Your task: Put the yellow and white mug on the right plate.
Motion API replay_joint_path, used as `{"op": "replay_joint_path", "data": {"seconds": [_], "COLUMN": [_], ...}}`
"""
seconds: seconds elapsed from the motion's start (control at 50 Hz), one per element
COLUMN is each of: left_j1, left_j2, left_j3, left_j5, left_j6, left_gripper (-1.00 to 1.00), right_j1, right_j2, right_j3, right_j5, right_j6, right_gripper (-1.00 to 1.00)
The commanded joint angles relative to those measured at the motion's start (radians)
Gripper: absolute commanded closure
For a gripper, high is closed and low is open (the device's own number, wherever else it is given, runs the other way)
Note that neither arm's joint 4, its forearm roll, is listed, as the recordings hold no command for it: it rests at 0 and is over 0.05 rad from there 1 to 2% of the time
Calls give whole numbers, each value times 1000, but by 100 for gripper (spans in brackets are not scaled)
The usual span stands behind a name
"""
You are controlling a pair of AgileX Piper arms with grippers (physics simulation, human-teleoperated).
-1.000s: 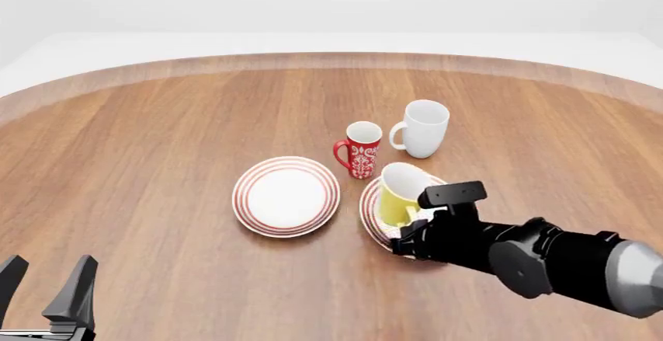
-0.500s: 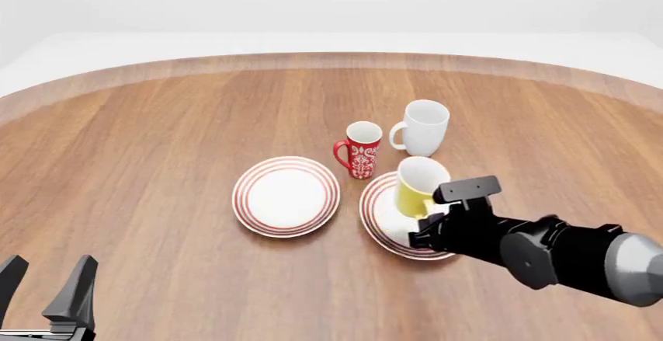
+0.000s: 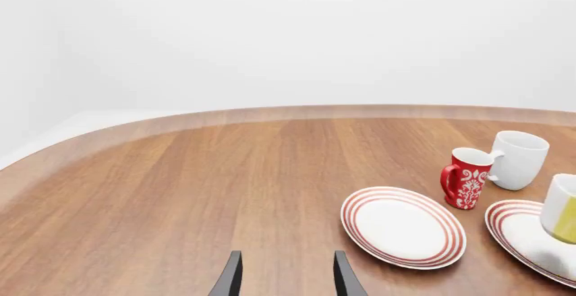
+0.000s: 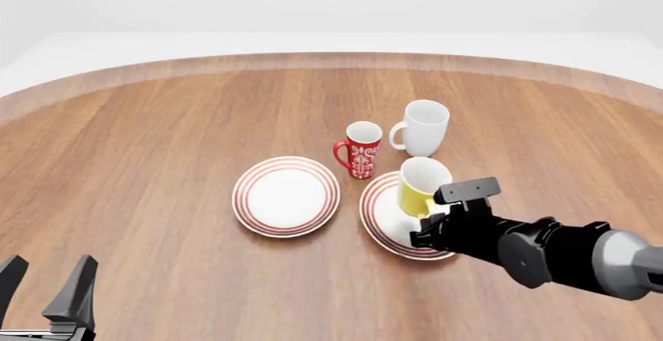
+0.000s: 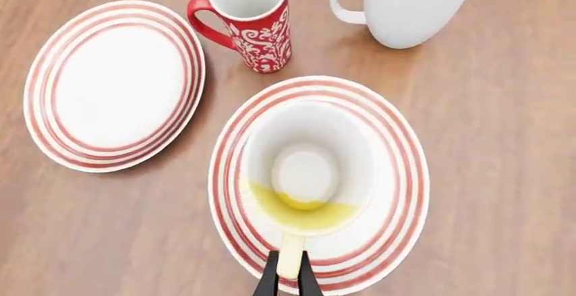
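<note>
The yellow and white mug (image 5: pixel 311 174) is held tilted over the middle of the right plate (image 5: pixel 400 141), its axis leaning, not square to the plate; from the front it looks very nearly seated, though I cannot see the contact under its base. Its handle points back toward me, and my right gripper (image 5: pixel 288 276) is clamped on that thin yellow strip, fingers pinched close on either side. So the mug lies straight ahead of my fingers, and I judge that letting go and backing out along the handle's line should wait until it stands upright. The red patterned mug (image 4: pixel 362 149) and white mug (image 4: pixel 423 127) sit just beyond the plate. My left gripper (image 4: pixel 46 290) hangs well apart, spread and empty.
</note>
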Motion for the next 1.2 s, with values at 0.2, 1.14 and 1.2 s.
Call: {"op": "replay_joint_path", "data": {"seconds": [0.2,1.14,1.2], "left_j1": [0,0,0], "left_j2": [0,0,0], "left_j3": [0,0,0], "left_j5": [0,0,0], "left_j6": [0,0,0], "left_gripper": [-100,-100,-100], "right_j1": [-29,-6,11], "right_j2": [38,-24,-51], "right_j3": [-3,38,47], "right_j5": [-35,-17,-6], "right_j6": [-1,30,42], "right_gripper": [100,-100,-100]}}
